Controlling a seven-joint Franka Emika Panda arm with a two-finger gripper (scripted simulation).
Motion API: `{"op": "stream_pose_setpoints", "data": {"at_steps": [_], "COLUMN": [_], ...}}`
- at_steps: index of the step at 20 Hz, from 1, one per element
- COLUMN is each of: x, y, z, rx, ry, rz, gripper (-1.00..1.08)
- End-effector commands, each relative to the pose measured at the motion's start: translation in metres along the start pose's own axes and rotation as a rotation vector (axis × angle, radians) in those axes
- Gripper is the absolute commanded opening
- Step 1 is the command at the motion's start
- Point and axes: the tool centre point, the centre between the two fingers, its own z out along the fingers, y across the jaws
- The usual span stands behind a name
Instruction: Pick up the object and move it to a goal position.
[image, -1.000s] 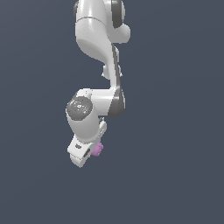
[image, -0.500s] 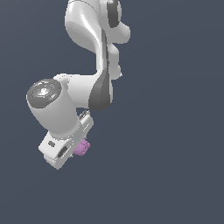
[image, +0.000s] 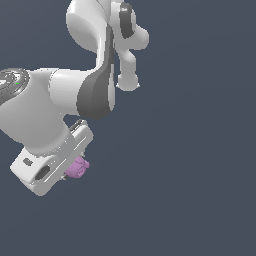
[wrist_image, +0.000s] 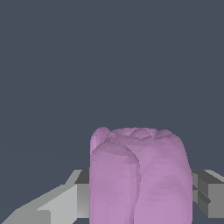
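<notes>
A big white robot arm filled the exterior view's left against plain dark grey. Its gripper (a pale boxy hand) had both fingers clamped on a small pink-purple lumpy block.

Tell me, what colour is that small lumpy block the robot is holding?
The small, rounded, lumpy matte block is pink-purple; the wrist view shows it best.
</notes>
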Motion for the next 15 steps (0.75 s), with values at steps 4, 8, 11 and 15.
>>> {"op": "stream_pose_setpoints", "data": {"at_steps": [4,8,11,15], "x": [-0.006,-0.008,-0.009,-0.009], "y": [0.008,0.012,0.013,0.014], "z": [-0.013,-0.017,-0.019,-0.02], "rx": [0.001,0.001,0.001,0.001], "ry": [-0.001,-0.001,-0.001,-0.001], "rz": [0.0,0.0,0.0,0.0], "gripper": [-1.0,-1.0,-1.0,-1.0]}}
